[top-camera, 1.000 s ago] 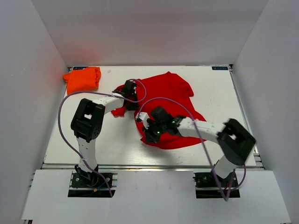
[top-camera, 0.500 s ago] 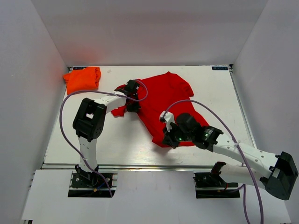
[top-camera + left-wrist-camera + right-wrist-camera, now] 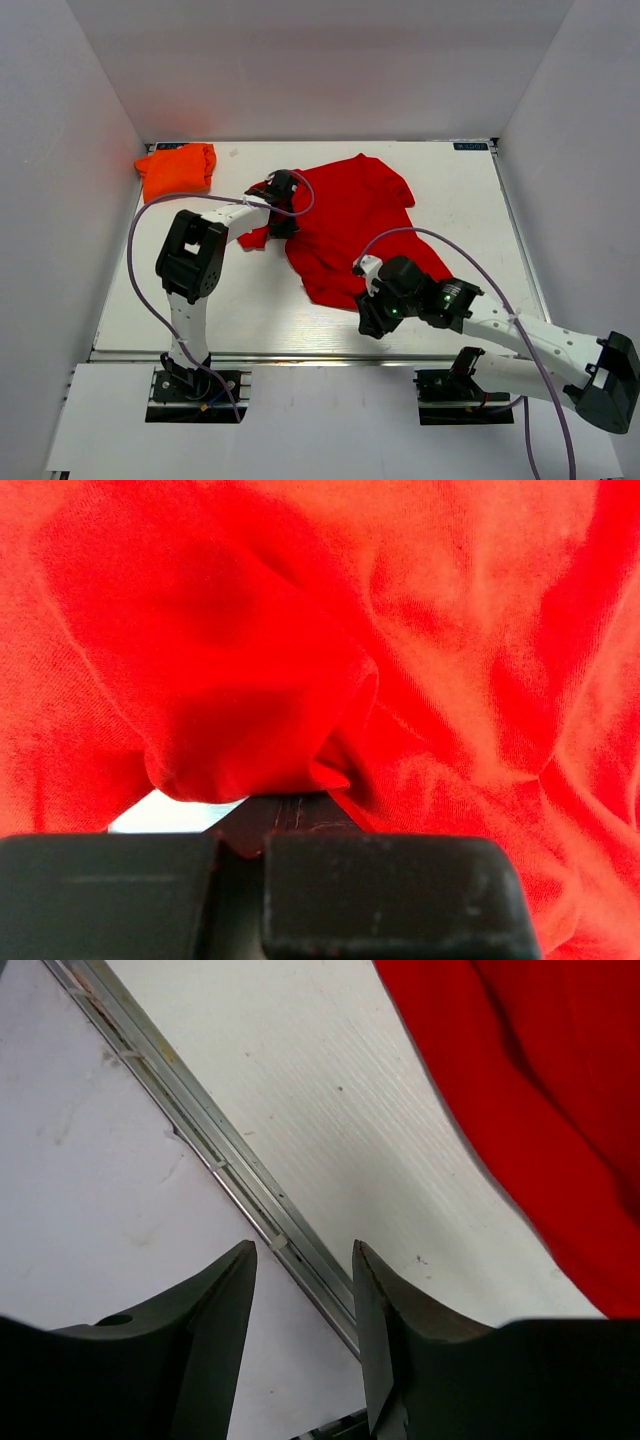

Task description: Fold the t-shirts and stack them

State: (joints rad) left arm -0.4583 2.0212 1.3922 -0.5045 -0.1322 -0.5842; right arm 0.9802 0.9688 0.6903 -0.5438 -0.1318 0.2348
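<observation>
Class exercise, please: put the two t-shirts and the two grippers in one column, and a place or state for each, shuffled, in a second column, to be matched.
Column one
1. red t-shirt
2. orange t-shirt
3. left gripper
4. right gripper

Column two
A. open, empty, over the near edge of the table
B. bunched in the far left corner
C. spread across the middle
D. shut on the red t-shirt

Pairs: 1-C, 2-B, 3-D, 4-A

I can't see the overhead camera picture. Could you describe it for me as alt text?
A crumpled red t-shirt lies spread on a white table; the left gripper is at its left side, the right gripper by its near edge. A folded orange t-shirt sits in the far left corner.
</observation>
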